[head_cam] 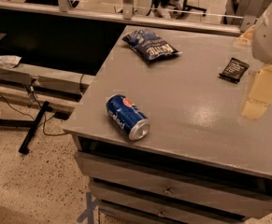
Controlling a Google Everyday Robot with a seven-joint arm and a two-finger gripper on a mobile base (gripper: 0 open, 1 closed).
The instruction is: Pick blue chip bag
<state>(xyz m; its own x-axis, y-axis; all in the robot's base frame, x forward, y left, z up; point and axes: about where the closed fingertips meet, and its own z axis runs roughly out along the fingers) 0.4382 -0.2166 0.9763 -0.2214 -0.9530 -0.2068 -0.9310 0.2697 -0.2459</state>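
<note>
The blue chip bag lies flat near the far left corner of the grey table. It is crinkled dark-blue foil with white lettering. A white rounded part of my arm shows at the upper right edge, well to the right of the bag. My gripper itself is in view at the right edge, and nothing touches the bag.
A blue Pepsi can lies on its side near the table's front left edge. A small flat black packet lies at the right, near the arm. Drawers sit under the tabletop. A rail and low shelf run to the left, with cables on the floor.
</note>
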